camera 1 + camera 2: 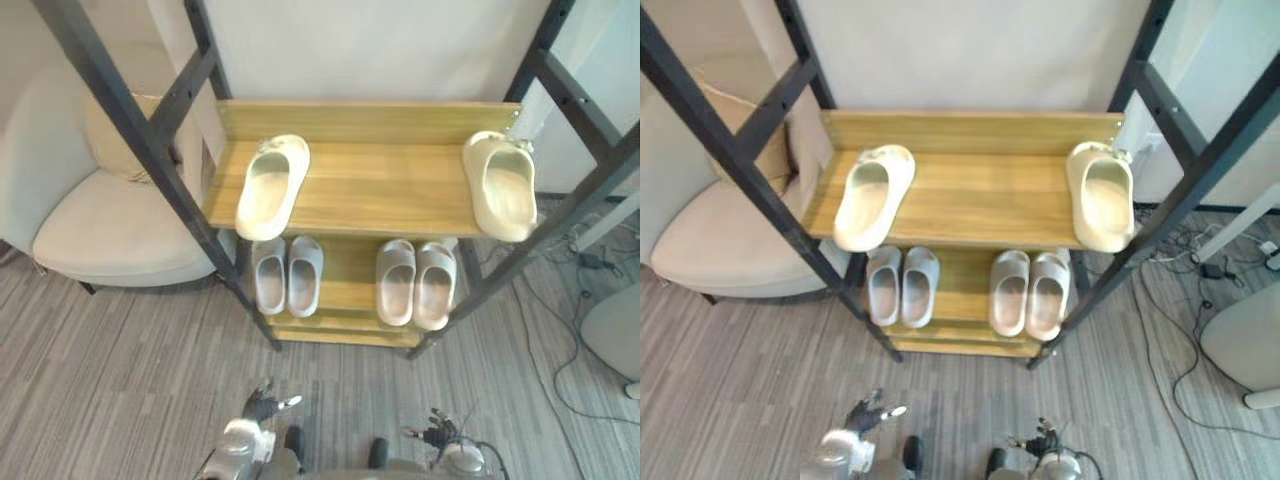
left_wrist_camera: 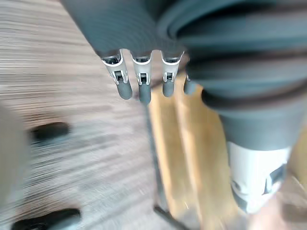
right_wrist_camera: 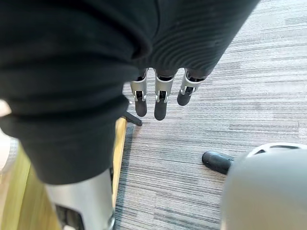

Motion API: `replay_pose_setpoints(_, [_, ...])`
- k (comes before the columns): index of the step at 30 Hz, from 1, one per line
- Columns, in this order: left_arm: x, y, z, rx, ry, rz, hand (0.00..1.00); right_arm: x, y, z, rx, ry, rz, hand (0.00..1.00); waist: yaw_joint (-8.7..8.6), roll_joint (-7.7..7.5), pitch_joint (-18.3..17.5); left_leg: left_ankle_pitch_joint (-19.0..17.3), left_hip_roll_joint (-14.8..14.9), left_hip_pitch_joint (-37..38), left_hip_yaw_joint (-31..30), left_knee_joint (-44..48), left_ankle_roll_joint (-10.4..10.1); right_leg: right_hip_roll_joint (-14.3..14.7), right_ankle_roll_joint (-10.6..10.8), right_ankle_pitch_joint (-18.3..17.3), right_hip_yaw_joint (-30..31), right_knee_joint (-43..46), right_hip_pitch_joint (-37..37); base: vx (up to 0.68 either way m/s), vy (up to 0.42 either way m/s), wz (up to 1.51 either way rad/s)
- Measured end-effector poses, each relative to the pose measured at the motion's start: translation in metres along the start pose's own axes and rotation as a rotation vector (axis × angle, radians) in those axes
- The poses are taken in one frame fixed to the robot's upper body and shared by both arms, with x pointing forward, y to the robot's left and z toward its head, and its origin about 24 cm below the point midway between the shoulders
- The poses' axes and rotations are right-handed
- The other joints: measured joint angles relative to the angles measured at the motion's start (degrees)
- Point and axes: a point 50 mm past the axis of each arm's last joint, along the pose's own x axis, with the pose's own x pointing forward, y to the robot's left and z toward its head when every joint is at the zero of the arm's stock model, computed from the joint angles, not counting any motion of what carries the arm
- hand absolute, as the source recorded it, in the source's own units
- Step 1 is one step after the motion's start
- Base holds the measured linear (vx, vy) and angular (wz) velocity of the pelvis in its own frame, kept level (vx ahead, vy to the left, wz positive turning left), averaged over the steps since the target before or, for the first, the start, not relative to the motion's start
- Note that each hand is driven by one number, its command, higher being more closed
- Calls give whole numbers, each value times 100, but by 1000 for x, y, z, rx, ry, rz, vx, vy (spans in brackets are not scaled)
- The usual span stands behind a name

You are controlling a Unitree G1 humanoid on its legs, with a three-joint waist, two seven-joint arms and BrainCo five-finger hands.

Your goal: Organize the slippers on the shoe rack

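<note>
1. I see the wooden shoe rack with black metal posts (image 1: 380, 190) at 12 o'clock, straight ahead of the head camera.
2. On its top shelf, one cream foam slipper (image 1: 272, 185) lies at the 9 o'clock end, angled a little. A second cream slipper (image 1: 500, 185) lies at the 3 o'clock end, well apart from the first. Both reach the shelf's front edge.
3. On the lower shelf, a pair of pale grey slippers (image 1: 286, 275) sits side by side at 9 o'clock, and a second grey pair (image 1: 415, 283) at 3 o'clock.
4. My left hand (image 1: 262, 403) hangs low at 7 o'clock over the grey striped carpet (image 1: 120, 380), its fingers (image 2: 123, 84) loosely straight, holding nothing.
5. My right hand (image 1: 437, 432) hangs at 5 o'clock, its fingers (image 3: 160, 103) likewise relaxed and empty.
6. A cream upholstered armchair (image 1: 110, 235) stands at the rack's 9 o'clock.
</note>
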Motion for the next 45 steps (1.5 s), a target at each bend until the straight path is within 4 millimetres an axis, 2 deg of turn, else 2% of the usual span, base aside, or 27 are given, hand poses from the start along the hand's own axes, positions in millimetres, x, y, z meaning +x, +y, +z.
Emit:
replay_pose_setpoints(6, [-7, -45, 62, 85, -281, -204, 0, 0, -2, -3, -4, 12, -2, 0, -30, 121, -118, 125, -35, 187, -97, -315, -5, -5, 33, 50, -41, -139, 111, -53, 14, 5])
replay_pose_setpoints(8, [-17, -53, 95, 50, -438, -257, 0, 0, -2, -2, -5, 9, -3, 0, -63, 147, -180, 134, -43, 193, -111, -371, -8, 3, 21, 87, -10, -220, 108, -7, 9, -8])
replay_pose_setpoints(10, [-25, -52, 122, 16, -556, -268, 0, 0, -2, -3, -7, 11, -2, 0, -95, 163, -196, 134, -50, 229, -116, -379, -8, 5, 20, 100, -9, -251, 154, 4, 3, -2])
replay_pose_setpoints(11, [-31, -51, 144, -5, -644, -276, 0, -1, -1, -6, -14, 17, 1, 0, -112, 169, -228, 134, -51, 276, -118, -408, -8, 9, 22, 103, -7, -268, 185, 0, 0, 0])
replay_pose_setpoints(13, [-40, -45, 176, -24, -775, -262, 0, -3, -1, -10, -37, 25, 9, 0, -112, 183, -333, 174, -54, 280, -135, -461, 28, 17, 16, 152, -20, -319, 194, 54, -1, 3])
replay_pose_setpoints(16, [-50, -23, 220, -53, -942, -176, 0, -3, -2, -10, -53, 23, 11, 0, -163, 184, -346, 189, -79, 366, -179, -463, 51, 20, 21, 197, -62, -437, 374, 67, -3, 6])
replay_pose_setpoints(18, [-61, 5, 248, -55, -1055, -70, 0, -2, -5, -6, -62, 6, 6, 0, -226, 187, -379, 187, -82, 382, -212, -476, 51, 21, 21, 196, -69, -439, 385, 45, 0, 2])
replay_pose_setpoints(20, [-69, 31, 267, -45, -1132, 31, 0, -1, -8, -3, -68, -6, -1, 0, -257, 182, -378, 187, -82, 386, -222, -489, 51, 25, 21, 197, -74, -447, 387, 18, -1, 0])
replay_pose_setpoints(25, [-80, 84, 292, 46, -1193, 223, 0, -1, -11, -3, -72, -5, 5, 0, -264, 167, -367, 187, -95, 420, -231, -500, 51, 23, 11, 229, -78, -512, 444, 0, 0, 0])
replay_pose_setpoints(31, [-76, 132, 297, 151, -1109, 381, 0, -2, -11, -5, -68, 2, 13, 0, -270, 161, -353, 169, -91, 418, -197, -517, 27, 21, 12, 223, -32, -551, 405, -37, 4, -4])
replay_pose_setpoints(36, [-81, 166, 313, 221, -1064, 488, 0, -2, -11, -6, -62, 8, 25, 0, -286, 208, -265, 141, -95, 331, -174, -541, -14, 16, 14, 226, -4, -549, 297, -1, 4, -3])
replay_pose_setpoints(42, [-95, 194, 333, 268, -1054, 589, 0, 0, -13, -2, -58, -3, 22, 0, -329, 292, -79, 178, -102, 148, -195, -494, 39, 19, 17, 249, 16, -510, 119, 42, -5, -2])
replay_pose_setpoints(45, [-95, 196, 333, 289, -1045, 591, 0, 1, -15, 4, -62, -18, 17, 0, -297, 369, -27, 177, -106, 134, -215, -493, 38, 16, 15, 250, 61, -509, 85, 31, -6, -8])
